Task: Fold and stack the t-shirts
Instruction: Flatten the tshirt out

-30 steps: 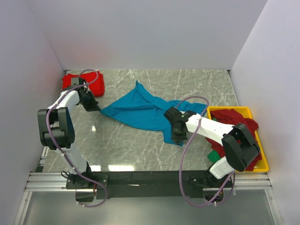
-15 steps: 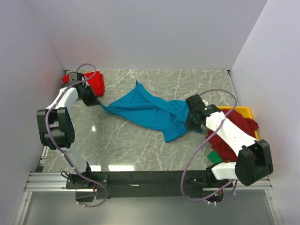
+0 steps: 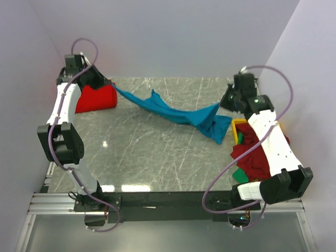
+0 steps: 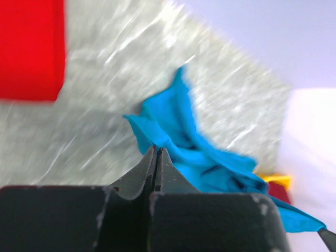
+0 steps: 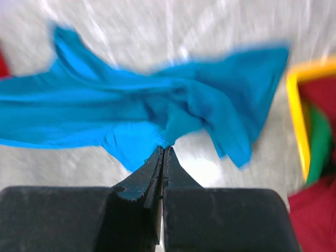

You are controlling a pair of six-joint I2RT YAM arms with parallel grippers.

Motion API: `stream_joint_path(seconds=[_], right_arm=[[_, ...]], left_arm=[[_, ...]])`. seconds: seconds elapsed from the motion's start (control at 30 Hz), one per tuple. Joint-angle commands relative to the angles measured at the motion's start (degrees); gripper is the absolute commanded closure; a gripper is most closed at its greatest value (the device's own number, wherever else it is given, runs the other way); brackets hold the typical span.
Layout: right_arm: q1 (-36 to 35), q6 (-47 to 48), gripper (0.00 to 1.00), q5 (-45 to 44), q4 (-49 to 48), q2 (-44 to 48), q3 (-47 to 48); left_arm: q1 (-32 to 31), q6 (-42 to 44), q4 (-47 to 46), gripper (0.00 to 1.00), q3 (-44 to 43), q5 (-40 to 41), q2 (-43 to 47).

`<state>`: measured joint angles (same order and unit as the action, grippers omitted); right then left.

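Top external: tray [image 3: 234, 131] holds maroon tee [image 3: 255, 156], green tee [image 3: 240, 174]; left fingers [image 4: 151, 166], right fingers [image 5: 157, 164] pinch teal tee [image 3: 178, 113].

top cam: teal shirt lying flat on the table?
No, the teal shirt is pulled into a bunched band between the left gripper and right gripper.

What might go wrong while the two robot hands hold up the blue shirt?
The left gripper and right gripper each pinch only a small bit of the teal t-shirt at their tips, so it might slip out. The shirt hangs bunched, not flat, so it may land crumpled. Its loose end dangles near the yellow tray and could snag on the rim.
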<state>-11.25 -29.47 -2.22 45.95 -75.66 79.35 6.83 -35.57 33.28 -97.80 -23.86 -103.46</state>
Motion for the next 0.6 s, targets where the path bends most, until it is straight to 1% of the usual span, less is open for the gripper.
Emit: stream_joint_path(seconds=[0.0, 0.03, 0.07, 0.13, 0.17, 0.2, 0.23, 0.27, 0.33, 0.4, 0.47, 0.57], right_arm=[[2.10, 3.46, 1.00, 1.95, -1.31, -1.68, 10.80], [2.71, 3.81, 1.00, 2.04, -1.22, -3.08, 13.26], [2.98, 4.33, 1.00, 2.04, -1.04, -3.88, 18.16], [3.42, 4.86, 1.00, 2.04, -0.52, -6.15, 23.54], [3.60, 5.39, 1.00, 2.04, -0.17, -7.04, 28.70], [3.86, 5.65, 1.00, 2.04, 0.18, -7.83, 31.45], [3.95, 6.00, 1.00, 1.96, 0.88, -9.23, 36.44], [3.95, 6.09, 1.00, 2.04, 1.15, -9.68, 38.84], [4.04, 6.44, 1.00, 1.25, 1.16, -10.12, 42.45], [4.04, 6.80, 1.00, 0.29, -0.24, -9.25, 44.83], [4.04, 7.41, 1.00, -0.33, -2.00, -6.44, 44.05], [4.04, 8.29, 1.00, -1.65, -5.34, -1.43, 41.86]], left_arm=[[0.29, -3.80, -3.48, 0.99, -11.14, -1.81, -0.95], [0.38, -5.46, -3.74, 0.99, -13.36, -2.42, -1.82], [0.46, -6.26, -4.01, 0.99, -17.99, -2.86, -2.44], [0.64, -9.15, -4.80, 1.00, -22.59, -4.43, -3.67], [0.81, -10.21, -5.76, 0.99, -26.53, -4.97, -3.94], [1.08, -11.26, -6.55, 0.99, -27.96, -5.41, -4.03], [1.51, -13.36, -7.43, 0.99, -29.10, -6.11, -3.68], [1.78, -14.43, -10.40, 0.99, -29.90, -6.37, -3.16], [3.09, -17.77, -13.92, 0.99, -29.03, -6.99, -0.36], [4.15, -20.66, -19.46, 0.99, -25.44, -7.61, 2.28], [5.47, -21.47, -23.50, 0.99, -21.06, -6.91, 6.94], [6.53, -20.33, -25.27, 0.99, -15.96, -5.07, 13.53]])
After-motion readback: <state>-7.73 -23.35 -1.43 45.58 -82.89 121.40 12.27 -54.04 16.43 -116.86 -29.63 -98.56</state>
